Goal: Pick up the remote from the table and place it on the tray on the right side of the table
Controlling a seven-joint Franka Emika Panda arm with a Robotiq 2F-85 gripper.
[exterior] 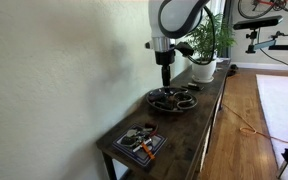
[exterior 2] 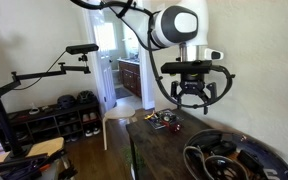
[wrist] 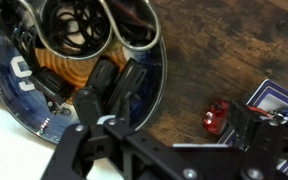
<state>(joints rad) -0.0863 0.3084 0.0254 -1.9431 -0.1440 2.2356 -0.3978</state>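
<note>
The remote [wrist: 216, 117] is a small reddish oblong lying on the dark wooden table [wrist: 209, 45], between the round tray and a flat rectangular tray. I can make it out in the second exterior view. The round tray [wrist: 152, 78] has a raised rim and curved dark shapes inside; it shows in both exterior views [exterior: 172, 100] [exterior 2: 246, 150]. My gripper [wrist: 169, 130] is open and empty. It hangs well above the table [exterior: 199, 130], over the round tray's edge [exterior: 166, 76] [exterior 2: 194, 96]. The remote sits near its right finger in the wrist view.
A flat rectangular tray of small items [exterior: 139, 143] [exterior 2: 164, 121] [wrist: 276, 98] lies at the table's far end from a potted plant [exterior: 205, 45]. The wall runs along one long side of the table. A shoe rack [exterior 2: 59, 118] stands on the floor beyond.
</note>
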